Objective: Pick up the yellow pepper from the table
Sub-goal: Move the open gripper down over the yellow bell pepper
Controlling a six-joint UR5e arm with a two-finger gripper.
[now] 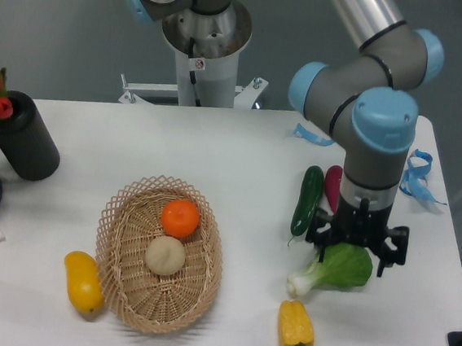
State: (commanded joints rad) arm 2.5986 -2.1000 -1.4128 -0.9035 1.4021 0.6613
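The yellow pepper (295,327) lies on the white table (241,153) at the lower right of the frame, a small blocky fruit with lobed, ridged sides and a short green stem at its lower end. Just above it sits a bok choy (335,268), and over that hangs the gripper (356,244), its dark fingers spread wide and holding nothing. A cucumber (307,200) and a small purple eggplant (332,187) lie further up.
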